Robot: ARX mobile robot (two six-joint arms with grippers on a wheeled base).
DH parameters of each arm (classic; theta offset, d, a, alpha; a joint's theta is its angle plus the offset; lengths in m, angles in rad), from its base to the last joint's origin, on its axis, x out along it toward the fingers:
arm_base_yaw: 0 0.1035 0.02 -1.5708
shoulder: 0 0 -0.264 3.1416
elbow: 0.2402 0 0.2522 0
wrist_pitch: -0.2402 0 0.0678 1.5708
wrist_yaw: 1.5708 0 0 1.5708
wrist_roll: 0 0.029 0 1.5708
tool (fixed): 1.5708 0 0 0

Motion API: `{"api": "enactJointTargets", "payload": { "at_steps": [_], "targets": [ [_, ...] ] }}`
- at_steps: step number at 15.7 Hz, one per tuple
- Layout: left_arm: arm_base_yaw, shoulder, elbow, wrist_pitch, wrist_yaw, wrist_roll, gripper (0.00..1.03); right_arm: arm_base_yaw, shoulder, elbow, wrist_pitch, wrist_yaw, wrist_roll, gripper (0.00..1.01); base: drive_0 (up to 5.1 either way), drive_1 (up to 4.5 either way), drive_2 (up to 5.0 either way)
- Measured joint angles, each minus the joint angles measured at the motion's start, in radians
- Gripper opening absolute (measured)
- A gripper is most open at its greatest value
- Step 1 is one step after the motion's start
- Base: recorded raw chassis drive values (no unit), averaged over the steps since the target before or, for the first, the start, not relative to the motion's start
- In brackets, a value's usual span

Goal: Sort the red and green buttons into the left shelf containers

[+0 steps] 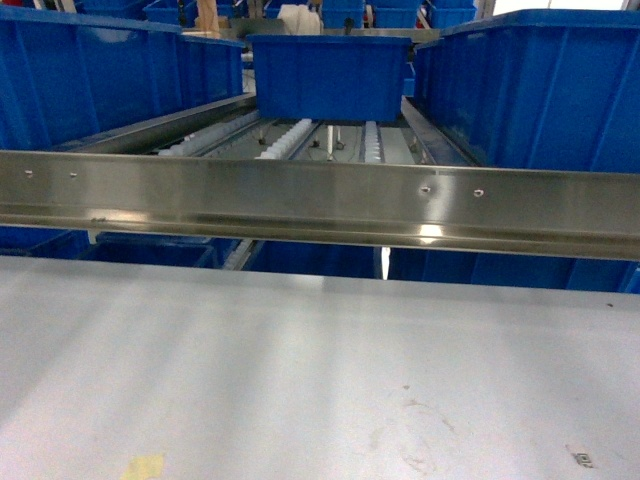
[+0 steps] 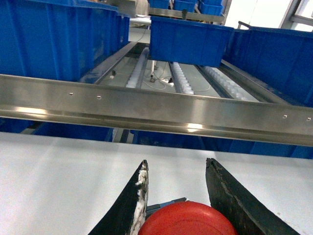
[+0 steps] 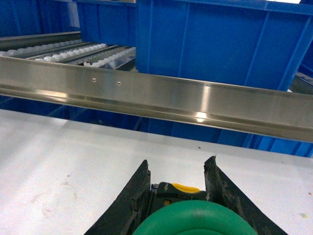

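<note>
In the left wrist view my left gripper [image 2: 177,162] is shut on the red button [image 2: 188,221]; its red mushroom cap fills the space between the two dark fingers, above the grey table. In the right wrist view my right gripper [image 3: 178,160] is shut on the green button [image 3: 195,221], whose dark body with a yellow part shows just beyond the green cap. A large blue container [image 1: 100,70] stands on the left of the shelf, also seen in the left wrist view [image 2: 54,41]. Neither gripper nor button shows in the head view.
A steel rail [image 1: 320,200] runs across the shelf front, between the table [image 1: 300,370] and the bins. Behind it lie roller tracks [image 1: 290,140], a blue bin at the middle back [image 1: 330,75] and a big blue bin on the right [image 1: 540,90].
</note>
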Motion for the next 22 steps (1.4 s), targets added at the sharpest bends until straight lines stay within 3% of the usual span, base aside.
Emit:
{"api": "enactJointTargets", "payload": {
  "at_steps": [22],
  "targets": [
    [0.0,-0.002,0.0,0.002,0.0,0.0,0.3,0.0,-0.002,-0.001,0.001,-0.001,0.0,0.29,-4.8,1.5,3.3]
  ]
}}
